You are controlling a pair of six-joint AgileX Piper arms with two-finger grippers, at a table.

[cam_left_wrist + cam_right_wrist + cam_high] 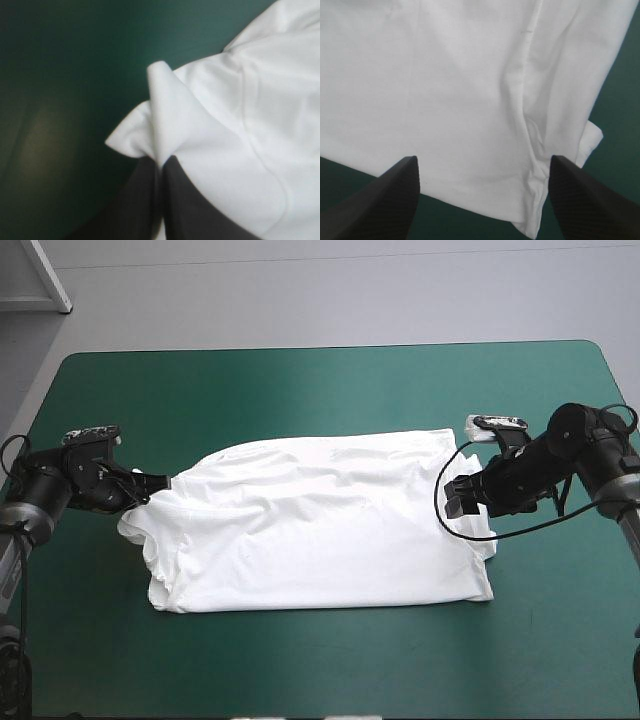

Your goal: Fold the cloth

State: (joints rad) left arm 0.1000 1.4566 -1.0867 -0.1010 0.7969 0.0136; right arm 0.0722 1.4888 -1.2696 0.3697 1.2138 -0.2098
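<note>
The T-shirt point(320, 530) lies across the middle of the teal-green counter point(300, 390), its long way running from left to right, spread out but rumpled, with shallow creases over its top. Its near edge is fairly straight and sits well back from the counter's near edge. Its left end is bunched, with several layers showing one over another at the near-left corner. The left fingers point(150, 482) reach in well above the counter from the left and meet the cloth at its far-left corner. In the left wrist view they are pressed together on the T-shirt, a pinched fold of white standing up from between their tips and more cloth draped over one finger, with bare cover beside it. The right fingers point(395, 195) are at the shirt's right end, roughly midway along that edge in the high view. In the right wrist view they stand wide apart, gripping nothing. The shirt's edge runs across between and ahead of them, with a strip of cover showing at their bases. A long crease runs away from near one finger, and a small turned-over flap juts from the cloth's edge on that side.
</note>
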